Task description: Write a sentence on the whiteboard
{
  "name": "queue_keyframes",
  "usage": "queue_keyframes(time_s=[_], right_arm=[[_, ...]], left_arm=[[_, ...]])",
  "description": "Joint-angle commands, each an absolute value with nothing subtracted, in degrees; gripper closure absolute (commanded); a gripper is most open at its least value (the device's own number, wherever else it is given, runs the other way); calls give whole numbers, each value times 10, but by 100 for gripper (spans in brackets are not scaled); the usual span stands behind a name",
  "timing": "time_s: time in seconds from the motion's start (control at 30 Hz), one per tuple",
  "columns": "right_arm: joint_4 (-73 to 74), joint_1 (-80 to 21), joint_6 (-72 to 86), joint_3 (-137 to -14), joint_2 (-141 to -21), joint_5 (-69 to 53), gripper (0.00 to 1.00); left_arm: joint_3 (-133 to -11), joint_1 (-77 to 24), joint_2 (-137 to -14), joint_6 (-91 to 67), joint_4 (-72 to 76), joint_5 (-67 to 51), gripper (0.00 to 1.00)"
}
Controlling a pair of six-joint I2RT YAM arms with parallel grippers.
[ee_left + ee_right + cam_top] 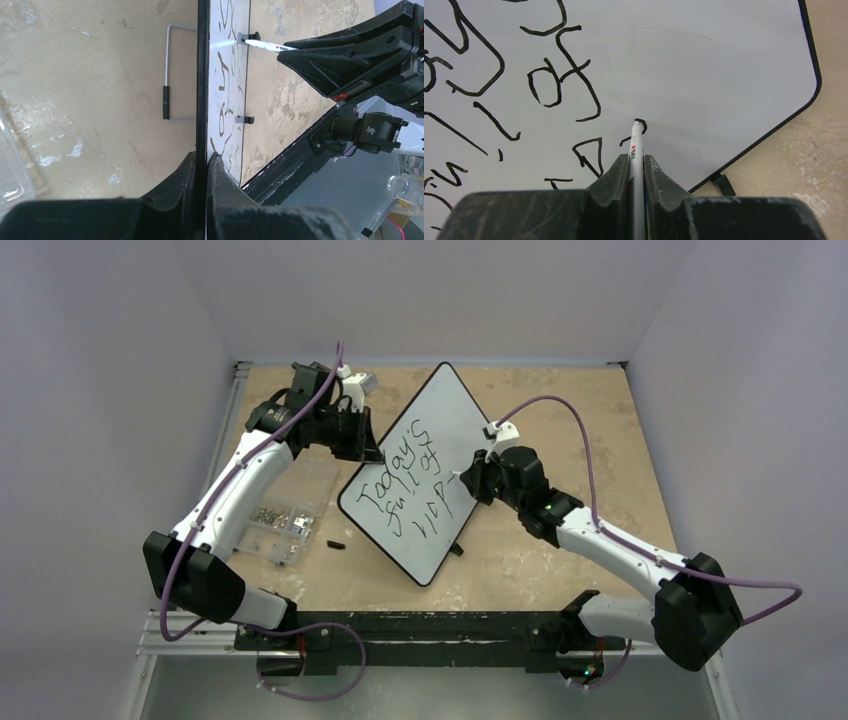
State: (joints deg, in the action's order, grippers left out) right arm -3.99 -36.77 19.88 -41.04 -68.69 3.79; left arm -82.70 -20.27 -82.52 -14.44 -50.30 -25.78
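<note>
Risk of broken strokes in sentence [405, 485] from whiteboard [450, 415] slipping in left end effector [204, 157] clamped on its rim, or marker [636, 147] twisting in closed right end effector [636, 161].

— What is the surface [570, 410] like?
— A tan board, mottled, scuffed with pale patches.
— And what lies on it?
— The whiteboard [450, 410], turned cornerwise near the middle, with a black foot [457, 549] showing at its near right edge. It doesn't lie flat; it's tilted up. Left of it is a clear plastic box [300, 480] with screws [268, 514], and a small black piece [335, 543] sits between box and board.
— Anything else?
— From the left wrist, a bent wire loop [172, 25] with a black sleeve [165, 102] lies beside the board's rim.
</note>
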Motion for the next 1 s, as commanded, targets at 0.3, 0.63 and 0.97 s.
queue_keyframes(time_s=[0.3, 0.63, 0.97], right_arm=[[-62, -373, 212, -377, -669, -10, 100], [-68, -373, 232, -339, -646, -32, 100], [-42, -372, 254, -334, -655, 14, 100]], left_arm=[[-831, -197, -822, -118, -497, -174, 100], [-831, -196, -822, -119, -497, -172, 100], [-831, -197, -821, -119, -497, -172, 100]])
